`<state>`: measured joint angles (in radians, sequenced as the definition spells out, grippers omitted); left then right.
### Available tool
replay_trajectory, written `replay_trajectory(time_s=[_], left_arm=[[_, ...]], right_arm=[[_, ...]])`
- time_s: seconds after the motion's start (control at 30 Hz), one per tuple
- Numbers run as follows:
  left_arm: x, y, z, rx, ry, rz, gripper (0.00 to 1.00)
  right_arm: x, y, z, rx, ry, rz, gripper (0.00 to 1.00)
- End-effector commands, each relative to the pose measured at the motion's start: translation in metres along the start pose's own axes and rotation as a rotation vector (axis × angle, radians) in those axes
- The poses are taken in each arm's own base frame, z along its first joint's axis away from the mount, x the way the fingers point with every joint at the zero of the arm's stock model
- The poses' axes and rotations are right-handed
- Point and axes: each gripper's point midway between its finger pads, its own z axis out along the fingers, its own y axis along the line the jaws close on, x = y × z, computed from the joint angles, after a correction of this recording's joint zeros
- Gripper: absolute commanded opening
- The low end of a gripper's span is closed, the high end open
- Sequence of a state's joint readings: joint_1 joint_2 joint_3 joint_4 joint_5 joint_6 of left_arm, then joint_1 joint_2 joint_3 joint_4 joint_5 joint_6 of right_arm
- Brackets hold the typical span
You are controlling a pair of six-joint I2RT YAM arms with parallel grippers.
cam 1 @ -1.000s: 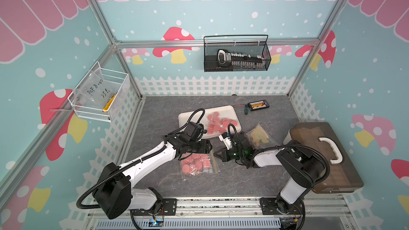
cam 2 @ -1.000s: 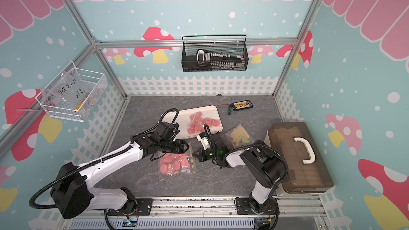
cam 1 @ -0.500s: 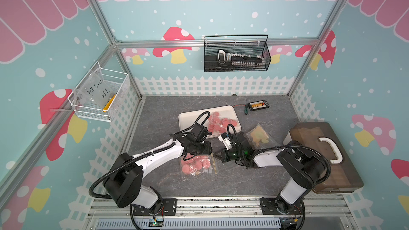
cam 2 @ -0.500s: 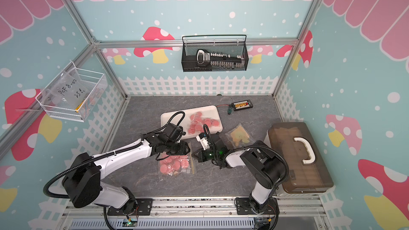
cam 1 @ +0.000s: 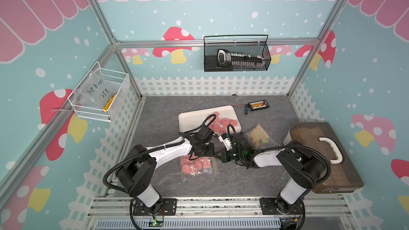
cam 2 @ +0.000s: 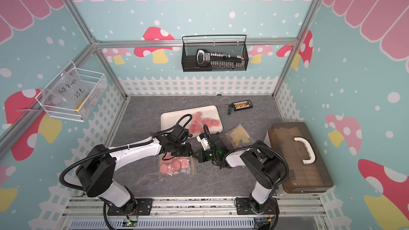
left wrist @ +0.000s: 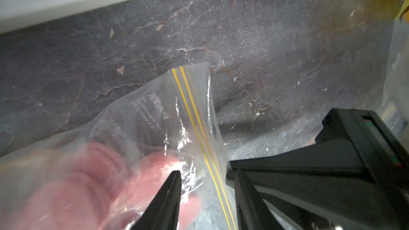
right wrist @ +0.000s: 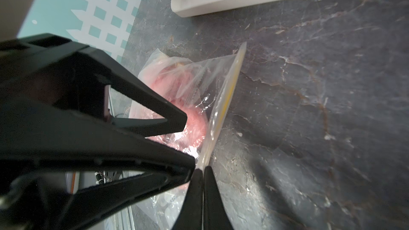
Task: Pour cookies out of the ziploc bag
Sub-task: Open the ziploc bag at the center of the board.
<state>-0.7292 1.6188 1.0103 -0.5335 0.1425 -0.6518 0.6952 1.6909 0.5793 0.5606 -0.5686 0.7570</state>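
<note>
Grey tabletop [cam 1: 163,111]: ziploc bag [cam 1: 211,169] of cookies [cam 1: 194,164] pinched in right jaws, left jaws parted astride.

Salmon-pink for the cookies [cam 1: 194,165]; clear film with twin yellow lines on the ziploc bag [left wrist: 199,127]; plain white on the tray [cam 1: 190,119]; dark grey with pale marble veins across the tabletop [cam 1: 163,111]; translucent brown on the case [cam 1: 309,136]; black for the wire basket [cam 1: 236,68].

left gripper [right wrist: 190,141] jaws apart, right gripper [right wrist: 202,171] pinched shut
</note>
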Motion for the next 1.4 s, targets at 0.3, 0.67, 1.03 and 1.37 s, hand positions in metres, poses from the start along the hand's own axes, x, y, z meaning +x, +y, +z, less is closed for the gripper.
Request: replay_trajectory(time_s=[0.3, 0.67, 1.03, 1.37], left_arm=[[-0.012, 0.001, 0.008, -0.046, -0.025, -0.023, 0.41], [-0.007, 0.009, 0.012, -0.071, -0.019, -0.032, 0.38], [-0.011, 0.009, 0.018, -0.079, -0.028, -0.039, 0.33], [-0.016, 0.005, 0.02, -0.062, -0.037, -0.049, 0.29]], right_arm=[[-0.005, 0.009, -0.001, -0.01, -0.008, -0.02, 0.0], [-0.005, 0.01, -0.001, -0.01, -0.009, -0.025, 0.0], [-0.004, 0.009, -0.001, -0.011, -0.005, -0.025, 0.0], [-0.002, 0.007, 0.0, -0.005, -0.001, -0.025, 0.0]])
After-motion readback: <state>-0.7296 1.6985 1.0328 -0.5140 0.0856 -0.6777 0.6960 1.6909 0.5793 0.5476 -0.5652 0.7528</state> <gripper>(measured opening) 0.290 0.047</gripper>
